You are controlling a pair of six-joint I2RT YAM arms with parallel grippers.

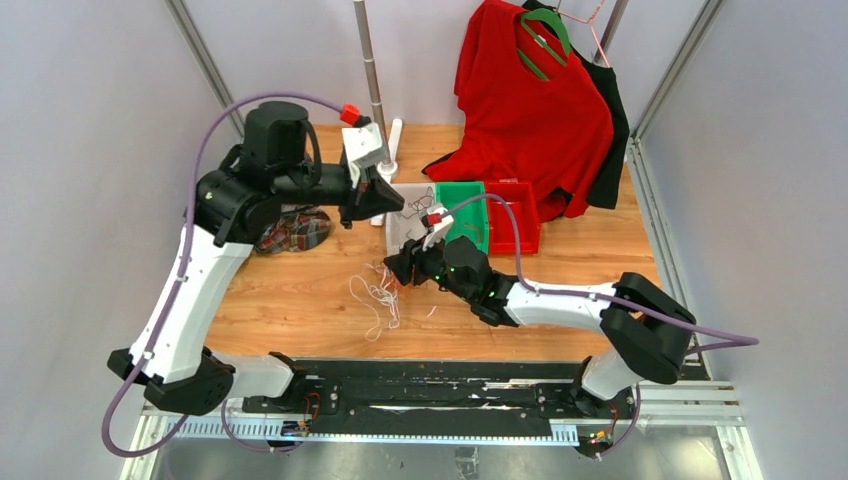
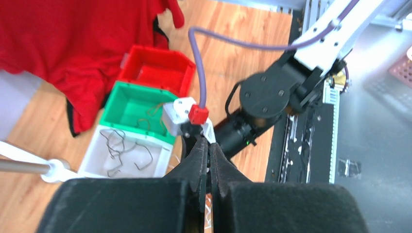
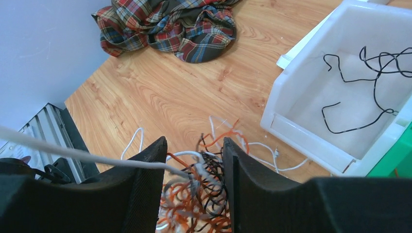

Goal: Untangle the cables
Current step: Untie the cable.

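Note:
A tangled bunch of white, orange and black cables (image 3: 204,194) hangs above the wooden table, with loose white loops trailing out in the top view (image 1: 378,298). My right gripper (image 3: 194,145) is open, its fingers on either side of the bunch; in the top view it (image 1: 395,270) hangs low over the tangle. A white cable (image 3: 73,153) runs from the bunch out to the left across the left finger. My left gripper (image 2: 209,143) is shut, with nothing visible between the jaws, raised beside the white bin (image 1: 397,205).
A white bin (image 3: 291,87) holds black wires (image 3: 374,87). Beside it stand a green bin (image 1: 462,205) with brownish wires (image 2: 150,114) and a red bin (image 1: 515,215). A plaid cloth (image 1: 295,228), a metal pole (image 1: 370,70) and a hanging red shirt (image 1: 530,100) stand behind.

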